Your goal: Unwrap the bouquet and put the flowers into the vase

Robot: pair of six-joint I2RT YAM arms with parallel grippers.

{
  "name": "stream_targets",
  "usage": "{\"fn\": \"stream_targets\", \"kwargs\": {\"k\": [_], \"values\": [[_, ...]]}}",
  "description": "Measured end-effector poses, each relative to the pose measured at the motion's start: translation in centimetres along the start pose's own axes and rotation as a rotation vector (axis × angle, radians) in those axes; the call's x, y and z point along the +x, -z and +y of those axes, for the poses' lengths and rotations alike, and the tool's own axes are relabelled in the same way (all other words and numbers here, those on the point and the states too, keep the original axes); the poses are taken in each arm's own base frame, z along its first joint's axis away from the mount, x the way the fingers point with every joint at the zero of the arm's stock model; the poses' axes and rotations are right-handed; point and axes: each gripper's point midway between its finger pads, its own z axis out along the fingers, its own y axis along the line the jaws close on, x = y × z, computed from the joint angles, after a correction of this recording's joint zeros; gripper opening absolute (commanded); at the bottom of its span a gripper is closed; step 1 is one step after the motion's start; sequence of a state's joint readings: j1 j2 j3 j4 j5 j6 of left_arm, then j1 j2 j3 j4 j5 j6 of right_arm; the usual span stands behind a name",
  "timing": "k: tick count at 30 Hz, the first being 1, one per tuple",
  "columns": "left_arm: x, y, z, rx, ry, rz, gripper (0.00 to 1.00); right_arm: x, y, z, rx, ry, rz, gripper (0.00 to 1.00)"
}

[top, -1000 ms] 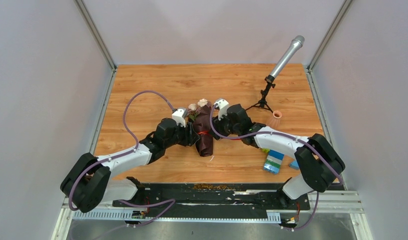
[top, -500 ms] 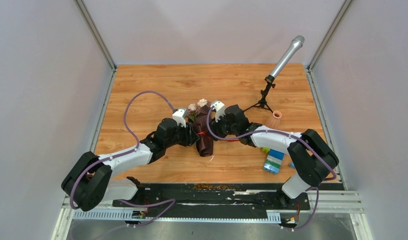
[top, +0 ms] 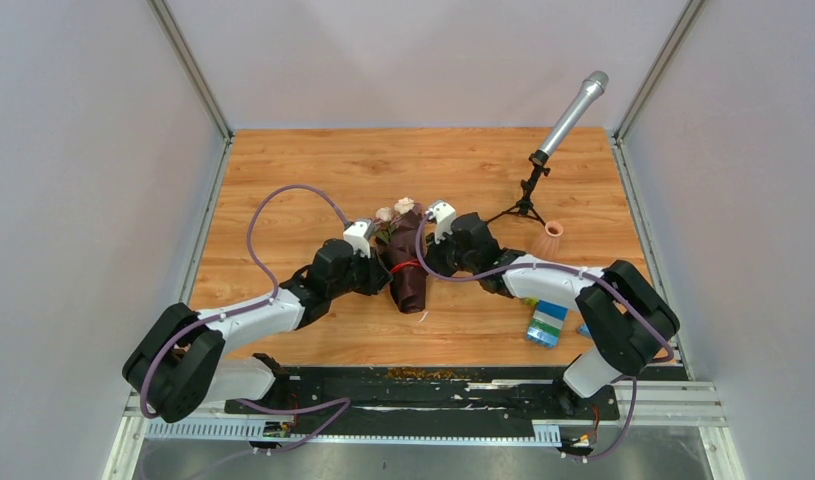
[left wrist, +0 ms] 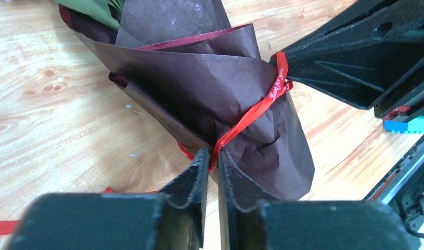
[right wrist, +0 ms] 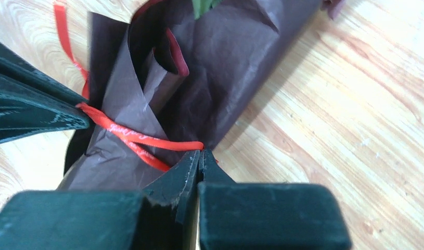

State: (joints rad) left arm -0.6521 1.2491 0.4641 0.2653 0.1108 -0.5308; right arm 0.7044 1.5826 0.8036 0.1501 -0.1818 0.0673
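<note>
The bouquet [top: 407,270] lies on the middle of the wooden bench [top: 283,170], its narrow wrapped end towards the arms and the flowers [top: 395,210] showing as small pale heads at the far end. The maroon paper is on and the red ribbon [left wrist: 254,107] is drawn taut around the cone's waist. The left pincer [left wrist: 212,156] sits against the bouquet's left side, its jaws nearly together with only a thin slit between them, and the ribbon runs down into that slit, pinched at the tips. The right pincer [right wrist: 199,154] presses in from the opposite side with its jaws fully closed, and the ribbon ends right at its tips, so it appears nipped there too. A loose tail of ribbon trails on the boards to the left of the paper. The vase [top: 551,238] stands well apart to the right, beyond the right forearm, which lies across the line between it and the bouquet. Just beside the vase is a foot of the small black tripod [top: 526,200] carrying a silver microphone [top: 573,112] that leans up and away to the right. A colourful toy-brick stack [top: 547,322] sits at the near right, close under the right arm. Purple cables loop over both arms, and some brown crumbs [top: 423,373] lie on the black base plate.
</note>
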Motion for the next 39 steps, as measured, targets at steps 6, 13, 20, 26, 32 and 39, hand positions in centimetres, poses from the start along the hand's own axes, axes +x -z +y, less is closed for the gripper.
{"fn": "stream_targets", "kwargs": {"k": [6,13,20,26,32,39], "values": [[-0.1,0.1,0.1,-0.003,-0.006,-0.005,0.00,1.9,0.4,-0.9,0.058,-0.058,0.026,0.00],[-0.3,0.7,0.3,-0.016,-0.007,-0.027,0.20,3.3,0.7,-1.2,0.095,-0.115,0.047,0.00],[0.0,1.1,0.6,-0.025,-0.023,-0.025,0.23,3.7,1.0,-1.4,0.106,-0.125,0.050,0.00],[-0.4,1.4,0.5,-0.018,-0.049,-0.037,0.34,3.7,1.0,-1.4,0.111,-0.126,0.050,0.00],[-1.2,1.0,-0.2,0.006,-0.091,-0.027,0.42,3.7,1.0,-1.4,0.109,-0.126,0.049,0.00],[-1.9,0.3,-0.8,0.024,-0.113,-0.022,0.37,3.7,1.0,-1.4,0.106,-0.126,0.050,0.00]]}}
